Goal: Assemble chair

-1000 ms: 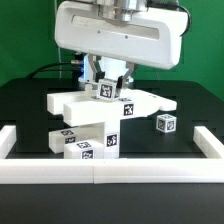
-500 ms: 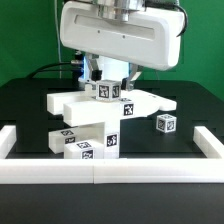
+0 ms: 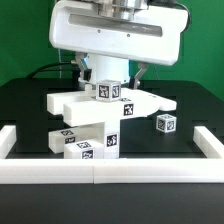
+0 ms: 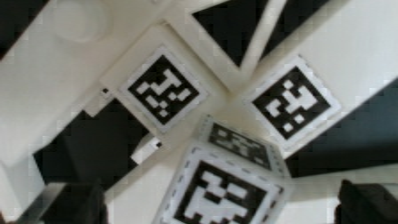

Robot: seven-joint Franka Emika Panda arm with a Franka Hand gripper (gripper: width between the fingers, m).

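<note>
One pincer: our pincer (image 3: 109,74) hangs just above the stack with its fingers spread wide, one to each side of the small cube (image 3: 108,91), and it has hold of nothing.
Chair, where: the chair (image 3: 100,122) stands as a partial stack near the middle of the black surface (image 3: 30,100), inside the border rail (image 3: 110,176).
Top of stack: the small cube sits on the wide slab (image 3: 75,104), roughly at its middle. We cannot tell whether it is seated in a joint or only resting.
Lower parts: tagged blocks (image 3: 86,146) under the wide slab carry it and touch the surface.
Loose part: a loose cube (image 3: 165,123) lies apart from the stack, toward the exterior view's right.
Wrist view: coded tags (image 4: 164,88) fill the picture, close and somewhat blurred.
Handling: we judge the parts stiff, light and matte, so hardly slippery. Their hard flat faces suit a two-sided pinch.
Where to grip: we would take the loose cube squarely across two opposite flat faces, near mid-height, so it does not twist.
Risk: the stack looks top-heavy to us, and a nudge on the wide slab could tip it.
</note>
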